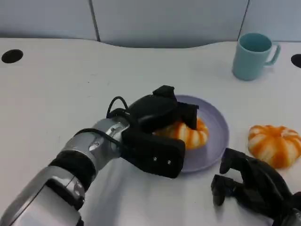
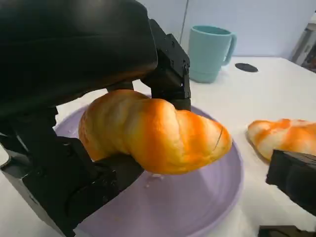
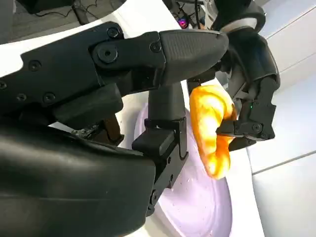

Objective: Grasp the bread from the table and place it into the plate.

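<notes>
Right now my left hand [image 1: 157, 127] has its fingers clamped on the bread [image 2: 148, 133], hanging just above the lavender plate [image 1: 216, 141]. I judge the twisted loaf light and soft, easily dented, so a gentle hold across its thick middle suits it. My right hand [image 1: 249, 186] rests empty on the desk [image 1: 70, 84], fingers loosely apart. No readable writing anywhere.

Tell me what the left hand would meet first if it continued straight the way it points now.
Probably the far rim of the purple plate; the left hand holds the bread over it. Depth is unclear.
</notes>
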### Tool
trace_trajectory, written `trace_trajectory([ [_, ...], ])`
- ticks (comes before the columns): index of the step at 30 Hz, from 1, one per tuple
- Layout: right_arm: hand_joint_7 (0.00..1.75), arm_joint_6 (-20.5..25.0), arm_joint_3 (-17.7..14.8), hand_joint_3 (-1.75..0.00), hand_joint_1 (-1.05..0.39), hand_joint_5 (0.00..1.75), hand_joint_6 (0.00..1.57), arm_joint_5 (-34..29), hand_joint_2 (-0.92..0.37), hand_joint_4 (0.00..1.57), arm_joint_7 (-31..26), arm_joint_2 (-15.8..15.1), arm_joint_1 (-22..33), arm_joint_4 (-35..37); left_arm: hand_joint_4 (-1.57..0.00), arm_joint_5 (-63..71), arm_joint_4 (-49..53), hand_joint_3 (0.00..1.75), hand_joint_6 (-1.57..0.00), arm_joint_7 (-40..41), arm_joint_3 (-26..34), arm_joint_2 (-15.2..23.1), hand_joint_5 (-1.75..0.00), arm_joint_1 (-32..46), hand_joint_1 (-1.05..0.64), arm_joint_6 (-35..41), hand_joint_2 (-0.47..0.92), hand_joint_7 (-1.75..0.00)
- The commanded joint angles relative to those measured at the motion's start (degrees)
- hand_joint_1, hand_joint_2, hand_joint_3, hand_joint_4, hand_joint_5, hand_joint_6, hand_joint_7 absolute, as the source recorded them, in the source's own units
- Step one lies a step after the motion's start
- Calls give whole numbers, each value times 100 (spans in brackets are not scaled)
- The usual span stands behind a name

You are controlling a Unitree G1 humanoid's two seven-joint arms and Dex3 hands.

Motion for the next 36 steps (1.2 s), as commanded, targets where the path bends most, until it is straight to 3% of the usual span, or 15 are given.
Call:
trace_trajectory([
  [1,156,151,2,-31,-51,175,67,-94,-92,74,-89,-105,182,-4,-84,-17,52,116,-73,-102,19,165,-156,-136,-37,121,56,-129],
  [3,157,151,2,-31,-51,175,67,-99,-92,74,-97,-105,190,-21,-71,-106,52,81,-73,-279,59,176,-124,-139,-41,156,66,-72],
  [5,157,135,3,-31,-51,175,67,-105,-92,74,-90,-106,192,-14,-68,-51,7,69,-74,-405,-6,207,-115,-162,-41,316,70,-54],
  [6,157,121,3,-32,-51,175,66,-109,-92,74,-81,-108,191,-6,-39,2,-26,44,-50,-477,-56,226,-95,-178,-53,434,82,-38],
  [9,156,140,-7,-32,-51,175,66,-117,-92,74,-93,-104,192,-10,-10,79,-139,26,-28,-657,-153,269,-77,-198,-66,677,91,-24],
  [12,156,156,-12,-32,-51,175,66,-119,-92,74,-102,-102,193,-17,-2,91,-225,25,-21,-733,-168,285,-73,-180,-70,769,92,-20],
  [21,156,165,-14,-31,-51,175,67,-121,-92,74,-104,-101,196,-26,0,100,-318,25,-20,-781,-153,296,-74,-143,-71,827,92,-20],
  [22,156,104,-32,-31,-51,175,67,-123,-92,74,-87,-104,168,32,0,-256,-623,32,-16,-1233,71,481,-59,-55,-78,720,92,-16],
  [23,157,61,-55,-32,-52,175,67,-109,-92,75,-55,-107,134,100,0,-602,-939,45,-8,-1636,288,672,-30,57,-91,629,92,-8],
  [25,157,10,-83,-32,-51,175,66,-91,-92,75,-12,-109,92,186,0,-1012,-1406,56,-2,-2158,538,899,-6,229,-102,596,92,-2],
  [33,153,-85,-80,-31,-54,175,68,-193,-92,75,-55,-147,36,298,0,-1617,-2286,56,0,-2988,903,1220,0,614,-105,1023,92,0],
  [36,153,-41,-91,-31,-53,175,69,-152,-92,75,-46,-137,30,300,-7,-2185,-2522,48,-11,-2919,1352,1232,-4,986,-105,784,92,-6],
])
